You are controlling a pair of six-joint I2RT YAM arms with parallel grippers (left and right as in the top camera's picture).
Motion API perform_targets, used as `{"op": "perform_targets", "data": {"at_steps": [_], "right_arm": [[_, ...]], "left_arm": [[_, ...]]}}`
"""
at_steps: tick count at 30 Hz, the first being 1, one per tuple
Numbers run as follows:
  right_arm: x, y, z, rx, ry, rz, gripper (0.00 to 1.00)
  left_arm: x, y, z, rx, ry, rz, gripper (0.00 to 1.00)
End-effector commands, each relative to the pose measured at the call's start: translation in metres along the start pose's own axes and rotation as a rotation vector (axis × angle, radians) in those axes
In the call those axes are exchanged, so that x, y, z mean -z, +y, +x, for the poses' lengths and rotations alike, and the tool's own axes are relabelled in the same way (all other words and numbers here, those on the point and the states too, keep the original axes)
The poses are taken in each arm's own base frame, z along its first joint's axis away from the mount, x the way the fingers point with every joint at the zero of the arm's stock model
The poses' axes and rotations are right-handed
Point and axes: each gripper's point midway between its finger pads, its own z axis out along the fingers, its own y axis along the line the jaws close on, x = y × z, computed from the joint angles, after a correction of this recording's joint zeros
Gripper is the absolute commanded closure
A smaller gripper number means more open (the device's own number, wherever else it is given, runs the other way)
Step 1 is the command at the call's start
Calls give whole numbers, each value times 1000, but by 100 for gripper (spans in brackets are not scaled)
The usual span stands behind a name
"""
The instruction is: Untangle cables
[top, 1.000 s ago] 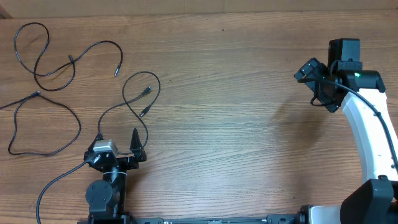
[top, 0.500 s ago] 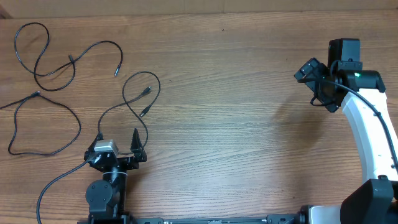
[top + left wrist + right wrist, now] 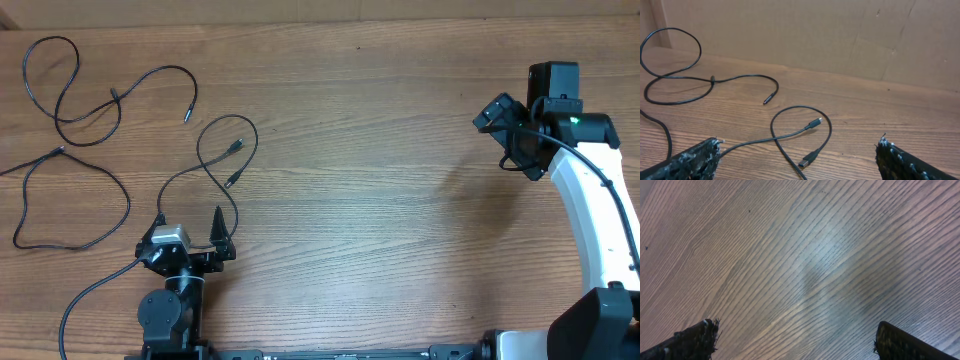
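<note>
A brown wood-grain bench (image 3: 380,230) is shared by two arms. The white-and-black right arm (image 3: 590,215) is stretched from the near-right corner along the right edge. The right tool (image 3: 796,326) is held above the wood with its fingers spread wide and nothing between them. The black left tool (image 3: 190,222) is set low by the near edge, left of centre, likewise spread wide and gripping nothing. The thin black cables (image 3: 165,68) are laid as separate strands over the left half: one curled by the far-left corner, one along the left edge, and a third loop (image 3: 800,106) with two small plug ends (image 3: 808,161) just ahead of the left tool.
</note>
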Motion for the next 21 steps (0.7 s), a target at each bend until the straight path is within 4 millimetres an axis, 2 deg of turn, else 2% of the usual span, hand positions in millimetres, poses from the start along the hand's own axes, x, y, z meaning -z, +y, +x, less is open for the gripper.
{"op": "perform_targets", "data": {"at_steps": [1, 5, 7, 8, 15, 21], "right_arm": [[8, 0, -10, -16, -28, -4, 0], [8, -14, 6, -12, 35, 50, 0], [17, -35, 30, -6, 128, 130, 0], [21, -37, 33, -4, 132, 133, 0], [44, -11, 2, -18, -108, -75, 0], [68, -35, 30, -20, -157, -118, 0]], "left_arm": [[0, 0, 0, -15, -7, 6, 0], [0, 0, 0, -15, -7, 6, 0], [0, 0, 0, -15, -7, 6, 0], [0, 0, 0, -15, -7, 6, 0], [0, 0, 0, -15, -7, 6, 0], [0, 0, 0, -15, -7, 6, 0]]}}
